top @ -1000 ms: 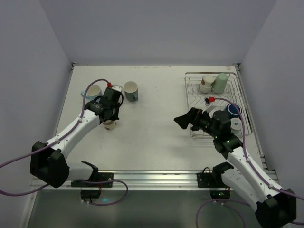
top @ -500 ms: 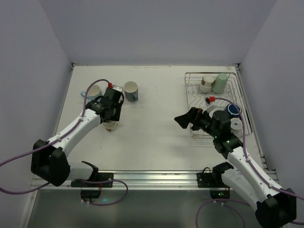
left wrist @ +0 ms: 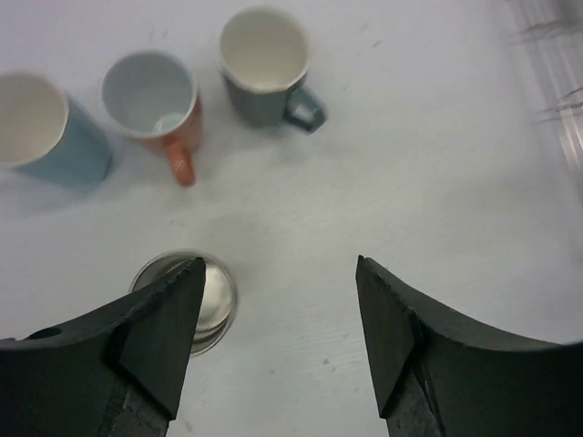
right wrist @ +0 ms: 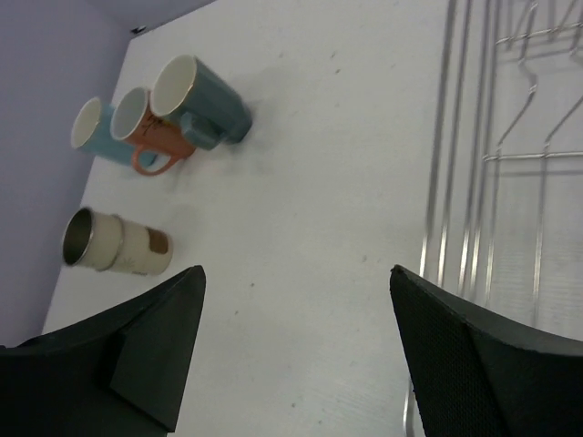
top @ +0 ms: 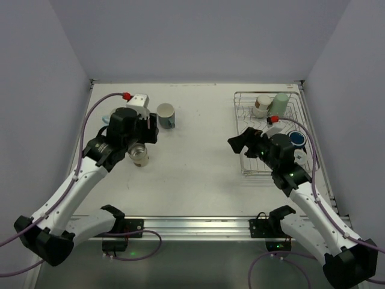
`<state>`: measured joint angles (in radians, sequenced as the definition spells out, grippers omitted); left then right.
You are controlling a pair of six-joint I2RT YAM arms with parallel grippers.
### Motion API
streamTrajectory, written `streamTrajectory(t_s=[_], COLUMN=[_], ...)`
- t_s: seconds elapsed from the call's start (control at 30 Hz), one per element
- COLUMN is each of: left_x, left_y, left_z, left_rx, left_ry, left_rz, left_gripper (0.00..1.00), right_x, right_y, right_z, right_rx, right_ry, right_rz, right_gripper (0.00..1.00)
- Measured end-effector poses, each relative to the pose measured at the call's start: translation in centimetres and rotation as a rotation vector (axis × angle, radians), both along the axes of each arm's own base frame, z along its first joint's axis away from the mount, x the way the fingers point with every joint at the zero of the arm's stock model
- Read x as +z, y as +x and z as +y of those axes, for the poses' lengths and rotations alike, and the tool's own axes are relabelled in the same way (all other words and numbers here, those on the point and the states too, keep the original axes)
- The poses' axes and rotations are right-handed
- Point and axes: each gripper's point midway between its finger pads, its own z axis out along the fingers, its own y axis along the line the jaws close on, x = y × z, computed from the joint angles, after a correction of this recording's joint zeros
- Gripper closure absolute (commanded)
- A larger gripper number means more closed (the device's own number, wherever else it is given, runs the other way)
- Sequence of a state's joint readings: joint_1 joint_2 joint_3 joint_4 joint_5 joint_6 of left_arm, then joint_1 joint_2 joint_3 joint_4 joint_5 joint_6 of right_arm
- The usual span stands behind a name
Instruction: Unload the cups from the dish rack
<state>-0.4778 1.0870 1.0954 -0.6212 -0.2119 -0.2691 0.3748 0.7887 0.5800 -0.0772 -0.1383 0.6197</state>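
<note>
Hovering over the left of the counter (top: 198, 162), the left fingers (left wrist: 168, 319) stand apart and hold nothing; a cream cup (left wrist: 187, 293) with a metallic inside stands upright directly below one of them. Toward 12 o'clock from it, three more cups stand upright in a row: a blue cup (left wrist: 36, 127), just beside it a salmon cup (left wrist: 150, 96) whose handle in the wrist view points to 6 o'clock, then a teal cup (left wrist: 264, 59) with its handle toward 4 o'clock. The right fingers (right wrist: 155, 337) are also spread wide and empty, aimed toward 9 o'clock above the counter at the near left corner of the rack (top: 252, 93). The rack sits on the counter's right side; at its 12 o'clock end a brown-topped cup (top: 261, 105) and a green cup (top: 278, 104) stand side by side, and a navy cup (top: 296, 138) sits by its 3 o'clock side.
</note>
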Motion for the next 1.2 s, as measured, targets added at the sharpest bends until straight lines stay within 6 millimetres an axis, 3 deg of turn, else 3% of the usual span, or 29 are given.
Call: streamTrajectory(t_s=[0.13, 0.27, 0.4, 0.57, 0.73, 0.93, 1.2], left_x=[6.6, 8.7, 6.9, 3.6, 5.3, 5.8, 5.2], left_y=[-2.1, -4.8, -6.5, -7.4, -8.1, -8.2, -7.9], left_z=[-3.5, -5.3, -6.5, -7.0, -6.5, -6.4, -6.6], left_rx=[-0.174, -0.323, -0.425, -0.483, -0.500, -0.505, -0.504], left_ry=[-0.195, -0.307, -0.351, -0.343, -0.341, -0.339, -0.330], left_rz=[-0.225, -0.333, -0.342, -0.287, -0.366, -0.389, -0.366], left_gripper=[0.22, 0.18, 0.15, 0.08, 0.07, 0.06, 0.06], right_x=[2.4, 3.2, 1.1, -2.2, -5.0, -7.3, -8.0], right_y=[3.5, 8.7, 13.4, 18.6, 22.4, 24.5, 26.7], right_z=[-2.7, -7.8, -12.3, -13.7, -14.6, -15.4, -16.0], right_rx=[-0.160, -0.365, -0.515, -0.544, -0.551, -0.558, -0.563], right_ry=[-0.092, -0.187, -0.303, -0.418, -0.484, -0.540, -0.580], right_rz=[-0.025, 0.000, 0.096, 0.194, 0.271, 0.335, 0.351], right_gripper=[0.29, 0.32, 0.29, 0.19, 0.15, 0.14, 0.14])
